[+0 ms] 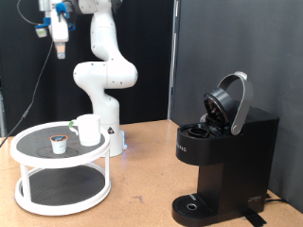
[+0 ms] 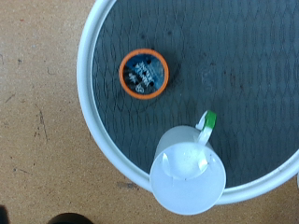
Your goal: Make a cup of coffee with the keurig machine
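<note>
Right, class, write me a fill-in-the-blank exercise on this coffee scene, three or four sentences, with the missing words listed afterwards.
1. The hinged lid of the black boxy keurig machine stands ____.
2. The plain white cylindrical cup stands on the ____ tier of the round white two-tier stand.
3. Beside the cup lies a small pod with an ____ rim.
4. The gripper hangs high ____ the stand, holding nothing.

Missing words: open; top; orange; above
</note>
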